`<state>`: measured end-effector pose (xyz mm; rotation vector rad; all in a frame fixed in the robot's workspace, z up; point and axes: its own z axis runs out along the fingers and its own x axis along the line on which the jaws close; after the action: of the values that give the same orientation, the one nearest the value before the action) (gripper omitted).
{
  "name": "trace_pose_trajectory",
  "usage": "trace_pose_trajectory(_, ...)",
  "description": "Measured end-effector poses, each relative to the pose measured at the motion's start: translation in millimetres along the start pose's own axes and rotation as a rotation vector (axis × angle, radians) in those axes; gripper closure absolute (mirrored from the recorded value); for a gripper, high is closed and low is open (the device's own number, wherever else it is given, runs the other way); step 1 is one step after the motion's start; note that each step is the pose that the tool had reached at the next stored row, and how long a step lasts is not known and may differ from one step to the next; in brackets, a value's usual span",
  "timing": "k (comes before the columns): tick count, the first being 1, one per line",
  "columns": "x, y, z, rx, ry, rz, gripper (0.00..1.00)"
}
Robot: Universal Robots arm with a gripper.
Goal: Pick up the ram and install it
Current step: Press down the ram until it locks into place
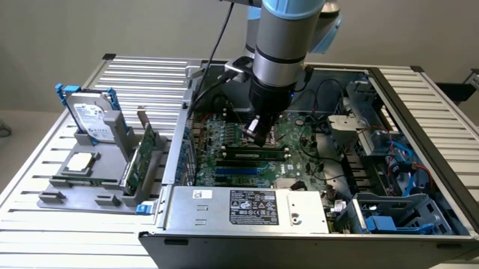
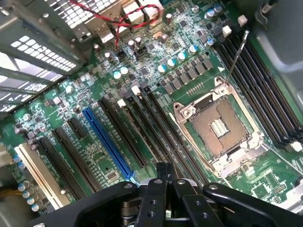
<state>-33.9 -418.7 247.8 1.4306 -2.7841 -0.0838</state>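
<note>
In the exterior view the ram, a long thin green and black stick, stands on edge in a memory slot of the motherboard inside the open computer case. My gripper hangs straight over the ram's middle, its tips right at the stick's top edge. Whether they touch it I cannot tell. The wrist view has the fingers pressed together and shut, with nothing showing between them. They hover over the row of long black slots beside the bare processor socket.
A grey holder at the exterior view's left carries a hard drive, a square silver processor chip and a green expansion card. The power supply, drive cage, cables and case walls ring the motherboard.
</note>
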Motion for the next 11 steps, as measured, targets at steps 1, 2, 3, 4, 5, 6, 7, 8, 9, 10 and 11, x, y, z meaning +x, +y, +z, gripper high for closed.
trace_pose_trajectory(1, 0.0, 0.0, 0.1, 0.0002, -0.0009, 0.017, 0.89)
trace_pose_trajectory(2, 0.0, 0.0, 0.2, 0.0006, -0.0019, 0.036, 0.89)
trace_pose_trajectory(3, 0.0, 0.0, 0.3, 0.0008, -0.0028, 0.053, 0.89)
trace_pose_trajectory(4, 0.0, 0.0, 0.4, 0.0011, -0.0037, 0.070, 0.89)
trace_pose_trajectory(5, 0.0, 0.0, 0.4, 0.0014, -0.0047, 0.088, 0.89)
trace_pose_trajectory(6, 0.0, 0.0, 0.5, 0.0016, -0.0056, 0.106, 0.89)
trace_pose_trajectory(7, 0.0, 0.0, 0.5, 0.0019, -0.0066, 0.124, 0.89)
trace_pose_trajectory(8, 0.0, 0.0, 0.5, 0.0022, -0.0075, 0.142, 0.89)
trace_pose_trajectory(9, 0.0, 0.0, 0.6, 0.0025, -0.0085, 0.161, 0.89)
trace_pose_trajectory(10, 0.0, 0.0, 0.6, 0.0028, -0.0094, 0.179, 0.89)
trace_pose_trajectory(11, 0.0, 0.0, 0.6, 0.0030, -0.0103, 0.197, 0.89)
